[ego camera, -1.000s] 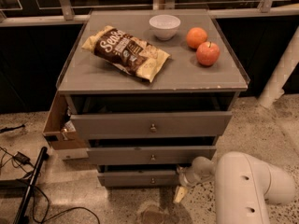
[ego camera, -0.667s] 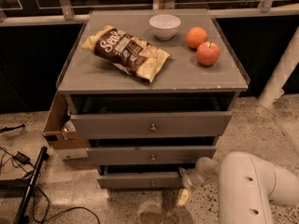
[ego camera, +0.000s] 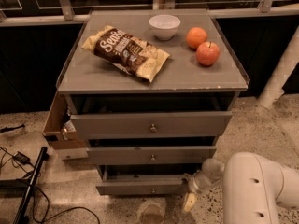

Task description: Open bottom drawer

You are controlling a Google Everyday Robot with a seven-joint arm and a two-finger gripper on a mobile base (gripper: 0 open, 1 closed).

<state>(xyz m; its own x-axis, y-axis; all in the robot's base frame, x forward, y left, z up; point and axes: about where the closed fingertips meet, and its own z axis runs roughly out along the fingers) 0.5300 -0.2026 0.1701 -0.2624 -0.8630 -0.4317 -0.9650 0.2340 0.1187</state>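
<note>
Gripper partly hidden beside bottom drawer

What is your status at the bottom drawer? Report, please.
Gripper low, at right end of bottom drawer. Its knob untouched. Cardboard box left, apart from drawer.

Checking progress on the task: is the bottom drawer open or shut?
Partly open: the bottom drawer juts forward, a dark gap showing above its front. The gripper is by its right end.

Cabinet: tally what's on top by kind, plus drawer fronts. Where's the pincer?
Chip bag: 1
Bowl: 1
Orange: 1
Apple: 1
Drawer fronts: 3
Total: 7
Pincer: low, beside the bottom drawer's right end.
</note>
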